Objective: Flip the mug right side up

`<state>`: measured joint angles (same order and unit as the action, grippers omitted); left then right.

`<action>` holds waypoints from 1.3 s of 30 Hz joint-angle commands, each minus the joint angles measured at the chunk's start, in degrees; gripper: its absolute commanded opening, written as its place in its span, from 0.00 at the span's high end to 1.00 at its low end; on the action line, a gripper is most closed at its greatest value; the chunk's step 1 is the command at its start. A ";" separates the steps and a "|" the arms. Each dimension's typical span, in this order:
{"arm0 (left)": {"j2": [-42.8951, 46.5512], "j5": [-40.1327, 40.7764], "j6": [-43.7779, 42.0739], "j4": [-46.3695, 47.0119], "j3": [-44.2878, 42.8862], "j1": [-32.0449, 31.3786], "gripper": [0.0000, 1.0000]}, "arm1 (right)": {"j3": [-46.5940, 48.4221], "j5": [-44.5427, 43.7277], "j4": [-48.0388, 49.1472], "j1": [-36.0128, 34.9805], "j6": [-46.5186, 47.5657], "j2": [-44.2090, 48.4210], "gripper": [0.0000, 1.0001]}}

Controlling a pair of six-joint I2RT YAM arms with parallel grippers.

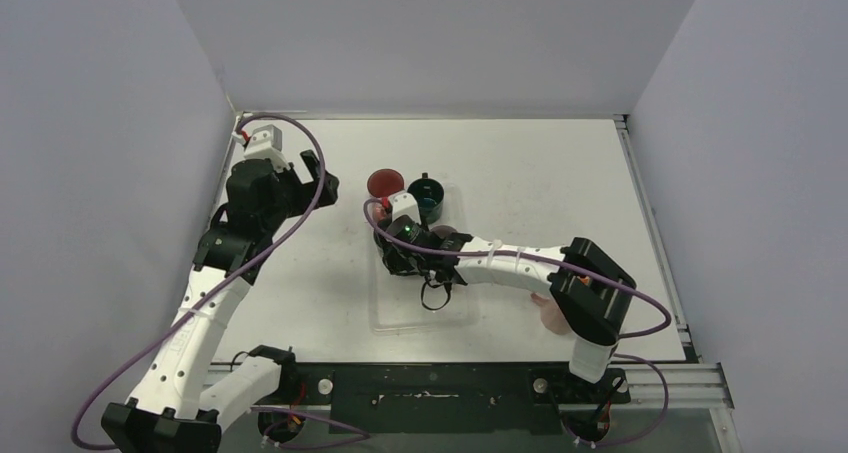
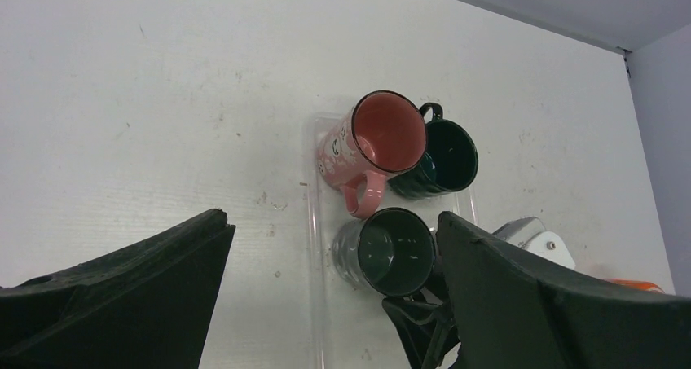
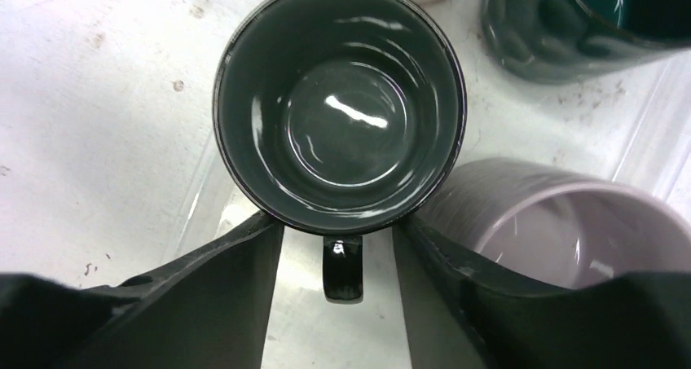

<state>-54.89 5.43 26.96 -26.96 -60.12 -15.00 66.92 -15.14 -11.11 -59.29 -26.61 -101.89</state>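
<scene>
Right gripper [image 3: 338, 226]: jaws parted, fingers flanking handle [image 3: 342, 267] of dark grey mug [image 3: 338, 108], gap each side, nothing clamped. Mug upright, mouth up, in clear tray [image 1: 400, 318], just beside lilac mug [image 3: 570, 222]. Left gripper [image 2: 332, 222] spread wide, empty, left of tray.

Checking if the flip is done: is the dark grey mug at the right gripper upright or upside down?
Upright. The dark grey mug stands mouth up; the right wrist view shows its inside bottom.
</scene>
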 commanded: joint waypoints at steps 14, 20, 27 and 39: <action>-0.86 -13.85 -3.27 0.87 -3.09 4.59 0.04 | -3.76 4.88 -2.97 13.99 -6.12 24.06 0.17; -1.57 -21.85 -3.52 3.99 -2.79 2.96 0.02 | -4.57 -2.31 -23.67 23.23 -17.69 28.82 0.17; -5.23 -22.96 -10.43 10.29 -3.07 -15.76 0.06 | -7.24 -2.99 -32.39 35.99 -20.73 34.30 0.17; -28.55 -26.51 -23.56 25.53 -10.78 -41.78 0.06 | -10.00 -1.05 -35.86 57.97 -16.43 37.17 0.15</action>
<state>-76.93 -17.34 9.61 -10.37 -65.67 -53.12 57.49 -15.97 -45.74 -6.24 -45.65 -66.19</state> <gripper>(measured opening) 0.941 0.848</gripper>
